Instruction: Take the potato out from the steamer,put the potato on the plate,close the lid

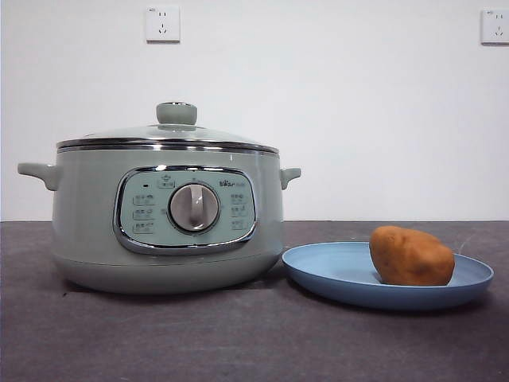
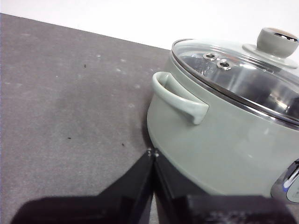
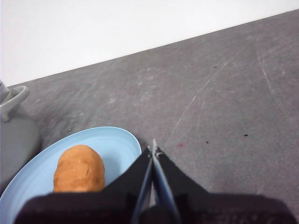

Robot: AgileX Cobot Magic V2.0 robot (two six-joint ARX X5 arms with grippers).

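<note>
Left pincer (image 2: 153, 154): jaws pressed together, nothing held, hanging above the grey desk (image 2: 70, 116) just beside the steamer (image 2: 224, 154) wall, below its side handle (image 2: 180, 98). Bare desk spreads wide on its far side.

Right pincer (image 3: 153, 150): jaws likewise closed and empty, over the desk just off the plate (image 3: 117, 144) rim; clear scratched desk beyond it.

Front view: neither arm shows. Steamer stands at 9 o'clock of the plate, its base nearly meeting the plate's rim. Lid (image 1: 167, 137) sits flat on the chrome rim, pale-green knob (image 1: 176, 113) upright, glass clear in the left wrist view. Potato (image 1: 410, 256), orange-brown and rough-skinned, lies on the light-blue plate toward its 3 o'clock side, inside the rim. 2 wall sockets (image 1: 162, 24) above.
</note>
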